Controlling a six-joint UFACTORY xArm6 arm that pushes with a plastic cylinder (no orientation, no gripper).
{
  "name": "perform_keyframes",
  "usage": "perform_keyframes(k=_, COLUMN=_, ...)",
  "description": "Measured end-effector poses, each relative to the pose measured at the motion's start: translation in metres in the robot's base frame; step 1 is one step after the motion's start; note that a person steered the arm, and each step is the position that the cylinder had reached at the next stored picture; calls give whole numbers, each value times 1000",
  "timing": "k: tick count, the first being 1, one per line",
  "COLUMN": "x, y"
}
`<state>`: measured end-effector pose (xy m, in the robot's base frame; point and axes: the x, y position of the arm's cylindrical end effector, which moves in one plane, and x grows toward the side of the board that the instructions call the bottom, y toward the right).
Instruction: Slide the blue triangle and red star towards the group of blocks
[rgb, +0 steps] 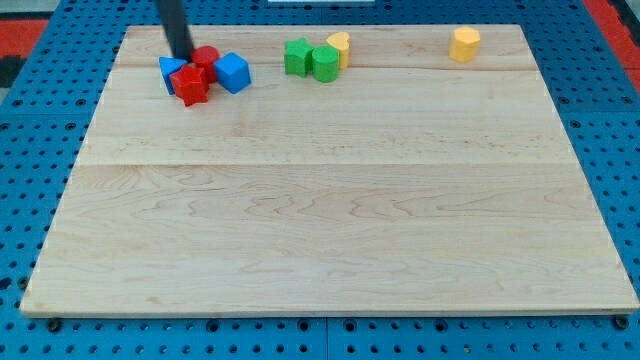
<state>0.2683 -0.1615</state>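
Note:
The red star (190, 86) lies near the board's top left corner. The blue triangle (170, 70) touches its upper left side. A red round block (206, 57) sits just above the star, and a blue cube (232, 73) touches the round block's right side. My tip (183, 58) stands at the top of this cluster, between the blue triangle and the red round block, just above the star. Farther right along the top edge stands a group of a green star-like block (297, 56), a green block (324, 62) and a yellow block (339, 47).
A single yellow hexagonal block (464, 44) sits near the top right. The wooden board (330, 200) lies on a blue perforated table; its edges show on all sides.

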Motion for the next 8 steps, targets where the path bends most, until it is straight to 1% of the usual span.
perform_keyframes(k=1, x=7, y=42)
perform_keyframes(k=2, x=7, y=-3)
perform_keyframes(k=3, x=-40, y=-44)
perform_keyframes(k=4, x=-32, y=-98)
perform_keyframes(k=5, x=13, y=-101)
perform_keyframes(k=6, x=32, y=-40)
perform_keyframes(k=7, x=32, y=52)
perform_keyframes(k=8, x=35, y=90)
